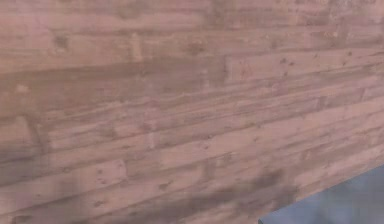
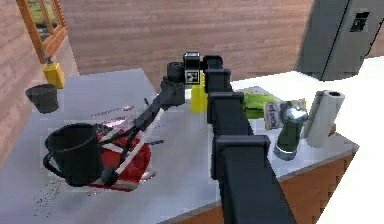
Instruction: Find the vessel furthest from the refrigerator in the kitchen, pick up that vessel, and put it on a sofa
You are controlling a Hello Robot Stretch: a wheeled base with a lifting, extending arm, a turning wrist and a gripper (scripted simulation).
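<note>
The black round pot sits on a red rack just beyond my gripper; I judge it rigid, weighty, best taken at the rim; whether the gripper holds anything I cannot tell

Free lane on desk between small dark pot and yellow bottle; black pot, red rack block near edge, paper roll the arm side view's right.
</note>
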